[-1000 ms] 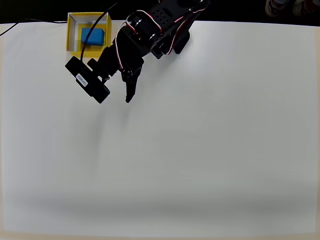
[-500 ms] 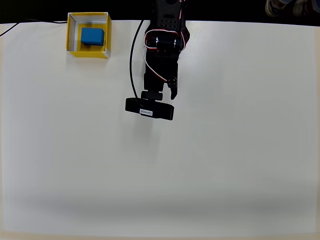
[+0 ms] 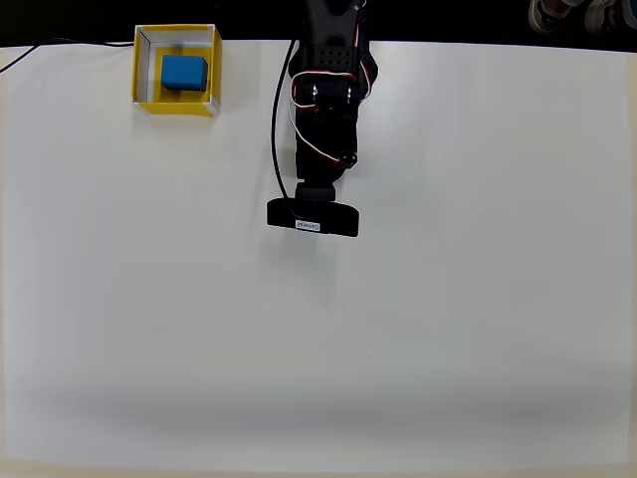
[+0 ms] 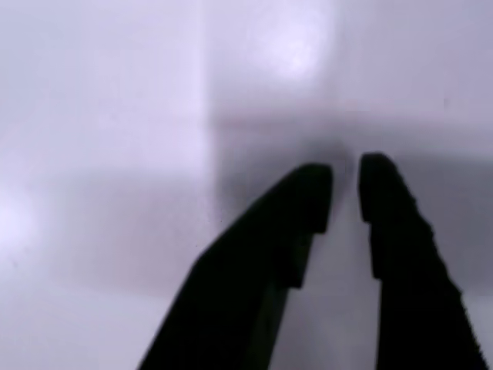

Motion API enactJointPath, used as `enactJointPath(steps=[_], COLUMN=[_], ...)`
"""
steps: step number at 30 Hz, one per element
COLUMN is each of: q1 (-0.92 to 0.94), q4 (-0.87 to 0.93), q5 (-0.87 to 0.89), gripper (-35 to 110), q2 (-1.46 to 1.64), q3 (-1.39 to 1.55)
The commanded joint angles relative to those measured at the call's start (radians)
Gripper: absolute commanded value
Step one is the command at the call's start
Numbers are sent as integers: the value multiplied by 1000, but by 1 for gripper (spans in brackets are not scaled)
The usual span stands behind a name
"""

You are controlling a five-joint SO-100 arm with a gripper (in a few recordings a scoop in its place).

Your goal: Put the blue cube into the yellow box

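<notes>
White tabletop (image 3: 448, 329) fills most of the overhead view, with a black band along its far edge. At the far left, well apart from the gripper, the yellow box (image 3: 144, 92) sits against that far edge, and the blue cube (image 3: 184, 72) lies inside it on the yellow floor, toward the box's right wall. A thin dark cable (image 3: 30, 52) crosses the top left corner of the table beside the box. To the right of the box, the black arm (image 3: 328, 95) reaches down the picture from the dark band, red and white wires looped over it, and a black cable (image 3: 278, 129) trails along its left side. A black camera bar (image 3: 313, 218) with a small white label lies crosswise at the arm's tip and covers the fingers from above, so this view does not tell how they stand.

From the wrist view, the gripper (image 4: 345, 193) shows what the overhead view hides: two dark fingers (image 4: 393, 223) rise from the lower edge, their tips nearly together with only a narrow slit of table between them and nothing held. Behind them is bare, blurred white surface with a soft grey shadow just past the tips.
</notes>
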Motion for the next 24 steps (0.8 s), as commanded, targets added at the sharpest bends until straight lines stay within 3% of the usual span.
enactJointPath(steps=[1,6,24], q1=[9,-6,-6], q4=[23,20,18], q5=[3,84,87], gripper=[0,1,1], q2=[25,23,21], q3=[26,26,26])
